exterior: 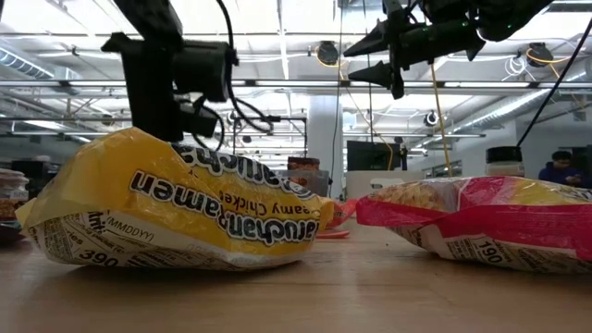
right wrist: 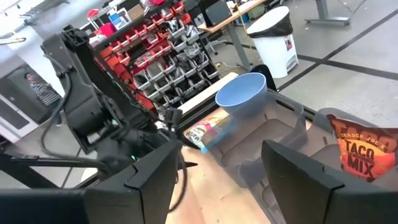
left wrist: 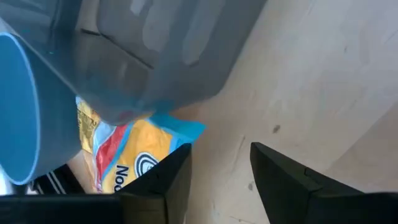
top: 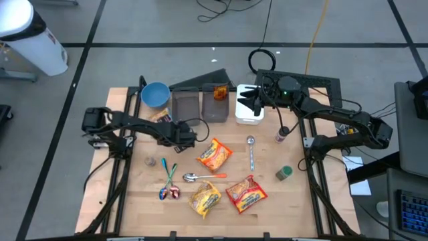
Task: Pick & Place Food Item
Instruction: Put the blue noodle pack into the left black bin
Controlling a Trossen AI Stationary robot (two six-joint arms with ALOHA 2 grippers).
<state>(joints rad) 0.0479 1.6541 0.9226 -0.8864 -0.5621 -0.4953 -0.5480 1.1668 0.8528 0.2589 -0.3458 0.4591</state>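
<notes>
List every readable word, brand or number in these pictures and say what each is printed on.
"TRADER JOE'S TACO MIX": orange packet standing in a grey bin.
"ramen" and "Creamy Chicken", upside down: yellow ramen packet.
"390": same yellow packet, by its lower edge.
"190": red ramen packet.
"No...", cut off: yellow-and-blue packet beside the blue bowl.
Print on the other packets seen from above is too small to read.

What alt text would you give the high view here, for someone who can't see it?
Seen from overhead, the left gripper reaches along a wooden table toward a grey bin and blue bowl, while the right gripper hovers open over a white container. Three ramen packets, spoons and small jars lie scattered in front.
</notes>
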